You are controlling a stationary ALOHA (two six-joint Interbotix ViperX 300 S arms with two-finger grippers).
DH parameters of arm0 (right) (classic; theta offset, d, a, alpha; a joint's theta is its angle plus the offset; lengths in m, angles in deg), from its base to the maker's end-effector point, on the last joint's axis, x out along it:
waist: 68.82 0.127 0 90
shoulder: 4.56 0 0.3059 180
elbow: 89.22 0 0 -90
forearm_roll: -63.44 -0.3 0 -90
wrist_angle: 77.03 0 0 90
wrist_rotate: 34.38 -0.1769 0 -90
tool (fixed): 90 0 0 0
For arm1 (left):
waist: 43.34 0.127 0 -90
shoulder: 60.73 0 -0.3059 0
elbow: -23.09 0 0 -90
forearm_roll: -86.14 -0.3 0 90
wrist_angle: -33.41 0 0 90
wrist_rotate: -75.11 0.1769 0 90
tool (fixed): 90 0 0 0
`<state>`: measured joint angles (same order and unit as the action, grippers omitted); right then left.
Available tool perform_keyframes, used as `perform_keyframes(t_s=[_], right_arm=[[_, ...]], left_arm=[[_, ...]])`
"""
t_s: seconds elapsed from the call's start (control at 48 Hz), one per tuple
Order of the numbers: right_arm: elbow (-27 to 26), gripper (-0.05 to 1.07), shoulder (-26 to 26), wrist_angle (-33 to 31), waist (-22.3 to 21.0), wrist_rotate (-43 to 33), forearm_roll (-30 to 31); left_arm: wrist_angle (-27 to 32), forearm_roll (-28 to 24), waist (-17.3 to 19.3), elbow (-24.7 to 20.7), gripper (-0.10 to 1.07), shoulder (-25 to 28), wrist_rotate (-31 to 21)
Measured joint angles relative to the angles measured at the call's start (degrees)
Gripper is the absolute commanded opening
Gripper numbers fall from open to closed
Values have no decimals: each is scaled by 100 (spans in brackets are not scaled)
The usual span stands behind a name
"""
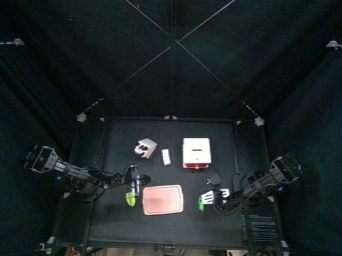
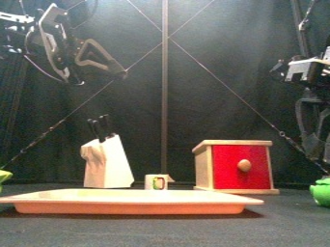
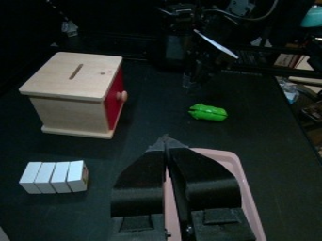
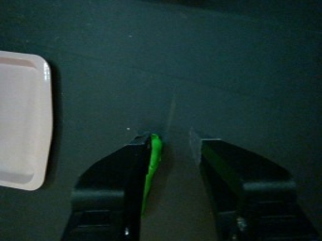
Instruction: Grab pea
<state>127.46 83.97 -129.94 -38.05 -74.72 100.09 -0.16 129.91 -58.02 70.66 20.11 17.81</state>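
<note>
The pea [image 1: 207, 201] is a slim green pod lying on the black table to the right of the pink tray [image 1: 163, 203]. It also shows in the left wrist view [image 3: 208, 112] and at the right edge of the front view [image 2: 322, 193]. My right gripper [image 4: 176, 141] hangs over it, open, and the pod [image 4: 154, 156] shows between the jaws, close along one of them. My left gripper [image 3: 168, 141] is shut and empty, held high over the tray's left edge [image 1: 135, 184].
A paler yellow-green piece [image 1: 130, 198] lies left of the tray. A wooden box with a red front [image 1: 198, 152], a white knife block [image 1: 143, 150] and a small white block [image 1: 163, 157] stand behind the tray.
</note>
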Motion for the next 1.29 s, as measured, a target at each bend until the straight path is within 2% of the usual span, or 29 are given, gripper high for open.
perform_keyframes(t_s=[0.208,0.375,0.604,0.938,1.292], right_arm=[[-105,87,-26,545,97,0,264],[-167,87,-123,984,141,-18,53],[-202,87,-413,1151,141,-9,-193],[-202,87,-826,1380,105,-18,-246],[-114,87,-967,1705,0,-18,-237]], left_arm=[[0,9,0,0,38,0,0],[9,0,0,9,38,0,0],[0,0,0,9,38,0,0],[9,9,0,18,38,0,0],[0,0,-9,35,38,0,0]])
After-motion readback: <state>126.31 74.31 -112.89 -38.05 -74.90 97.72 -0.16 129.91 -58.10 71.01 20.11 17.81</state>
